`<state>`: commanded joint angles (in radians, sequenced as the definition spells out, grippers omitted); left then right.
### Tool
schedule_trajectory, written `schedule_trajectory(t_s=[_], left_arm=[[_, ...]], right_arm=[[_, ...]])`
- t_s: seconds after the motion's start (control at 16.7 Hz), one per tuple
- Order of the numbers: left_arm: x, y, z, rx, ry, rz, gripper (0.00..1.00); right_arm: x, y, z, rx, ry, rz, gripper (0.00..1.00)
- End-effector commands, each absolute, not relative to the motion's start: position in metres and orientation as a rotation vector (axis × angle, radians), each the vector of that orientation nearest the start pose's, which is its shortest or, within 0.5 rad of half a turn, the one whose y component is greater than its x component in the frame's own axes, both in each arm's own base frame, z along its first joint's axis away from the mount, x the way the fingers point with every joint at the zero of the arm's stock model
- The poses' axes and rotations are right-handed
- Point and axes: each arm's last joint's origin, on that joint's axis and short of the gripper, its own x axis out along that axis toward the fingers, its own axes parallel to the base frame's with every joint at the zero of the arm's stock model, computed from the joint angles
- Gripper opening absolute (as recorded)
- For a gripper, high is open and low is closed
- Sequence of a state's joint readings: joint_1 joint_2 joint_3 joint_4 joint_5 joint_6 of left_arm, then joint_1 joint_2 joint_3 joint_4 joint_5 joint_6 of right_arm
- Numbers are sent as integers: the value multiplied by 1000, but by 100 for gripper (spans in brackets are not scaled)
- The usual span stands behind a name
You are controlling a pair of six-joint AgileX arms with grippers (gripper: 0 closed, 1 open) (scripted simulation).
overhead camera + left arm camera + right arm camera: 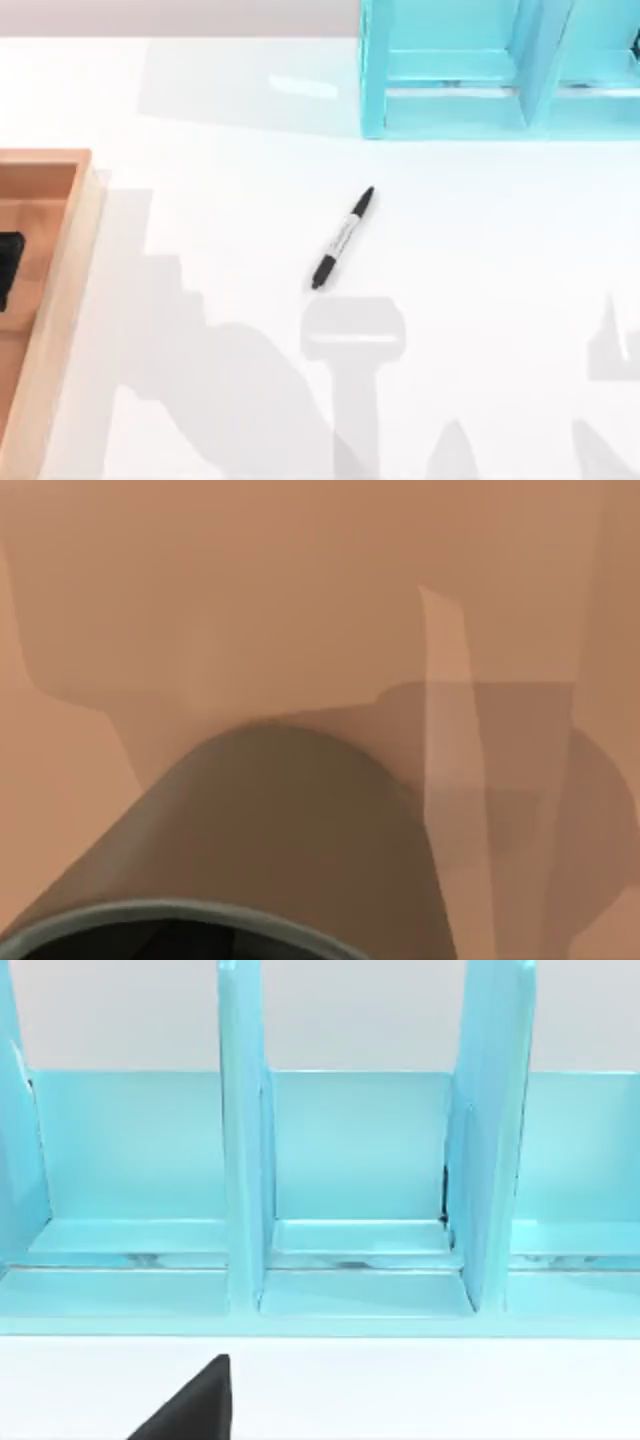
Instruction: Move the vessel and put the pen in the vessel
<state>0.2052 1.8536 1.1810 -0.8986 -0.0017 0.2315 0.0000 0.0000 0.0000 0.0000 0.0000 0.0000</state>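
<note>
The pen (343,238), a slim black marker with a pale label band, lies slantwise on the white table near the middle of the top view. The vessel (270,830), a dark olive-green cylinder, sits very close in the left wrist view, its rim nearest the camera and the brown tray floor behind it. A black piece of my left gripper (8,270) shows over the tray at the top view's left edge. A black wedge of my right gripper (195,1408) hangs above the table in front of the shelf.
A large wooden tray (62,300) with raised walls runs along the table's left side. A turquoise shelf (500,70) with upright dividers (240,1160) stands at the back right. Arm shadows fall across the front of the table.
</note>
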Motion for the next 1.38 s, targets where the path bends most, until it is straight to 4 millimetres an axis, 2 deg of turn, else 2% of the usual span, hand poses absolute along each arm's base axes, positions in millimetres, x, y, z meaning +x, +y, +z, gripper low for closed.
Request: schedule_trajectory(t_s=[0.18, 0.96, 1.38], left_arm=[[321, 69, 148, 19, 1572, -16, 100], [321, 69, 148, 19, 1572, -16, 2], [321, 69, 148, 19, 1572, -16, 0]], right_arm=[[106, -1, 160, 0, 0, 0, 100], [106, -1, 160, 0, 0, 0, 100], [106, -1, 160, 0, 0, 0, 100]])
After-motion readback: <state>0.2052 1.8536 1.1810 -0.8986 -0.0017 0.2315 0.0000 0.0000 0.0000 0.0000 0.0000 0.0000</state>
